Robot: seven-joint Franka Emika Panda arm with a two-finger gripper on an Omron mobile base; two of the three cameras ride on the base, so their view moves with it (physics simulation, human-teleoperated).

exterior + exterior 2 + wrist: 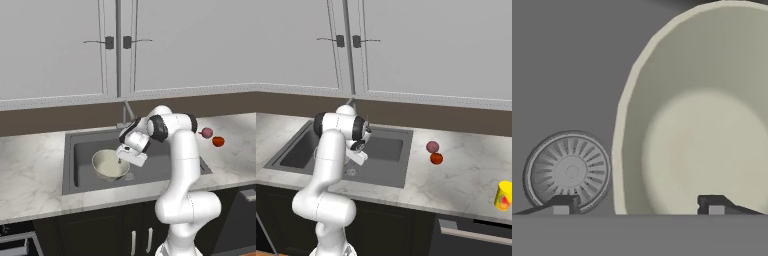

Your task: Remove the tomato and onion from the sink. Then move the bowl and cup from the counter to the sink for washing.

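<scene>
Two balls: onion (206, 132) and tomato (218, 141) lie just beside each other on the counter (30, 175), right of the sink (80, 150), the onion nearer the wall
Bowl: bowl (110, 165) sits inside the sink, mouth up and slightly tipped; round, so no long axis
Drain: round metal drain (568, 171) lies just beside the bowl's rim on the basin floor
Pincer: pincer (639, 204) hangs above the bowl, tips spread wide either side of its rim, gripping nothing
Cup: yellow cup (504, 195) stands upright on the counter, well apart from the sink, far right
</scene>
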